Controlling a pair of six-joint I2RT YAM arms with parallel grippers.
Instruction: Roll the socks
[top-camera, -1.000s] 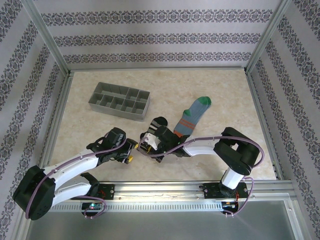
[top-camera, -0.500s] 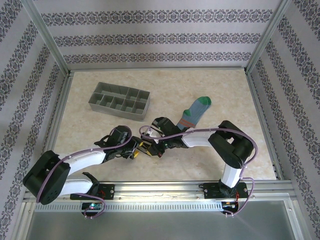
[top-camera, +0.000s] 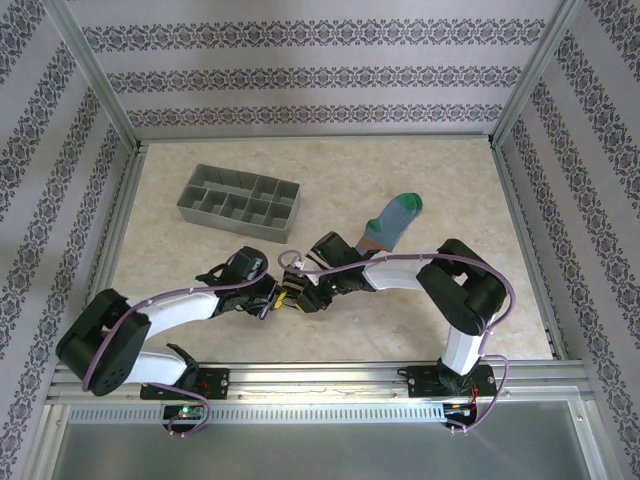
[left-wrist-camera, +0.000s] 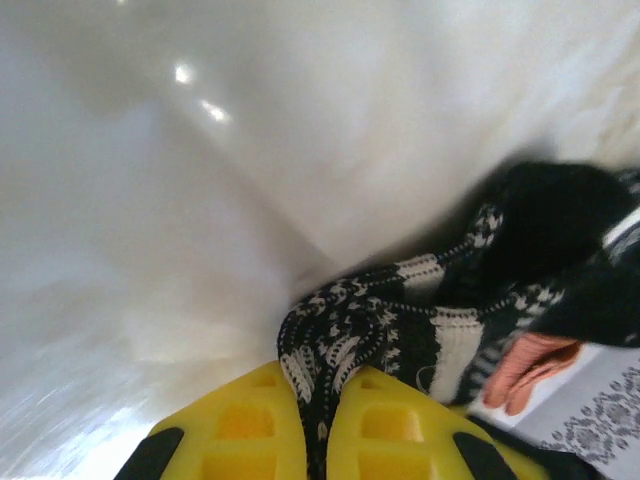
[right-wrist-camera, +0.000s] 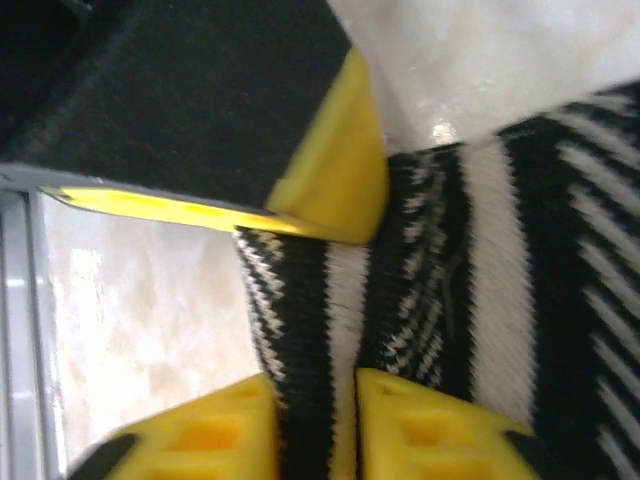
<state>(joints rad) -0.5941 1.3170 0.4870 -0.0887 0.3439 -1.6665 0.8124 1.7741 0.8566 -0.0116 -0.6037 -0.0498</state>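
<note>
top view: the left end effector (top-camera: 271, 299) and the right end effector (top-camera: 295, 297) meet near the front edge of the table (top-camera: 450, 190), with the striped sock (top-camera: 323, 243) between them. the blue-grey sock (top-camera: 391, 221) lies just behind, partly under the right arm. the grey tray (top-camera: 240, 203) stands well apart.

left wrist view: the yellow fingers are clamped on a thin fold of the striped sock.

right wrist view: sock fabric sits between the fingers, but i cannot tell if they press it.

i think the roll needs one firm hold and a tight, even turn, so the fabric does not go loose. the table is pale, glossy marble; patterned walls (top-camera: 300, 80) surround it.
</note>
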